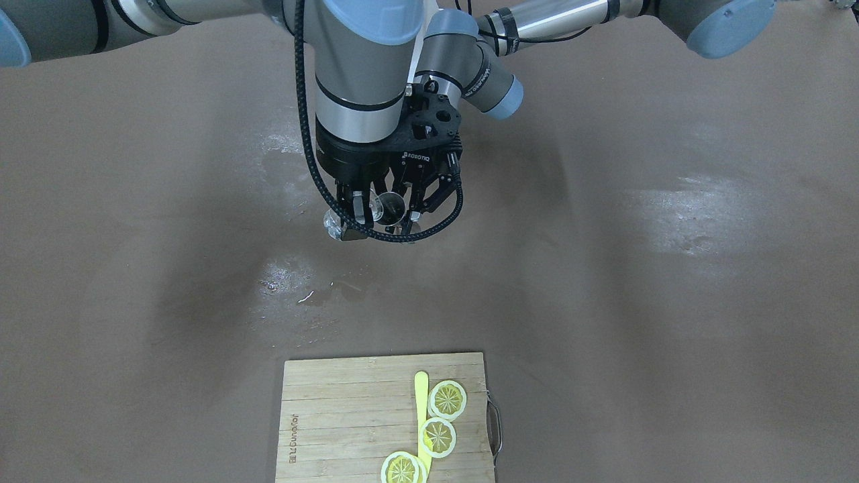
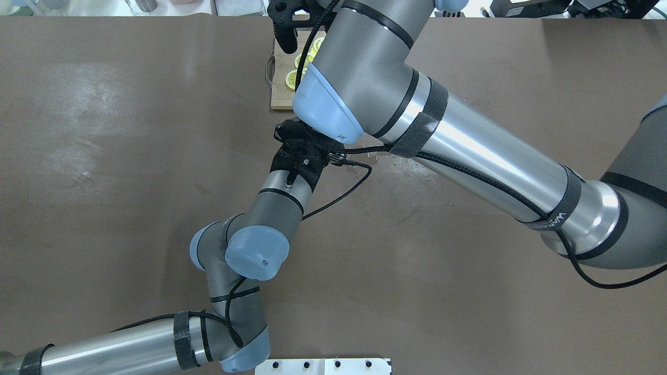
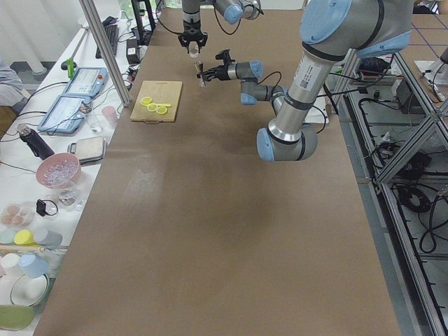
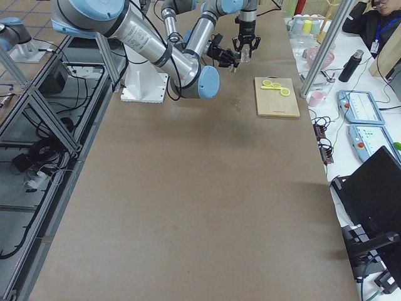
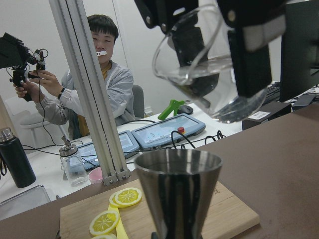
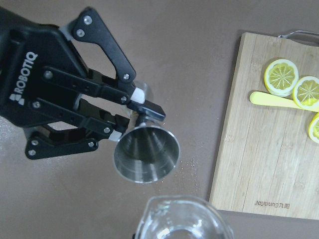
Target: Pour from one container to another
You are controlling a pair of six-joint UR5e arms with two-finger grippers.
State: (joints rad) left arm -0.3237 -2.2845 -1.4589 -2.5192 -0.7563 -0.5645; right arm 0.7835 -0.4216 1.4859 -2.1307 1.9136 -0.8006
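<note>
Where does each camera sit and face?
Front-facing: across the table, facing the robot; right gripper central.
Overhead: behind the robot, looking down; left arm, right arm.
Exterior left: table end, left arm near.
Exterior right: opposite end, right arm near.
Left wrist: past its steel cone-shaped jigger to the clear glass pitcher.
Right wrist: down onto the left gripper.
Wrist views share the wooden cutting board.

The brand name ROBOTIQ is printed in white capitals on the black body of the left gripper (image 6: 130, 119), behind the fingers that are closed on the jigger (image 6: 147, 154). A burnt-in mark is seen on the cutting board (image 6: 259, 124), ahead of those fingertips and apart from them, but its letters cannot be read with certainty. White lettering on a strap (image 2: 547, 225) around the right arm, well apart from that gripper, is too small to be read.
</note>
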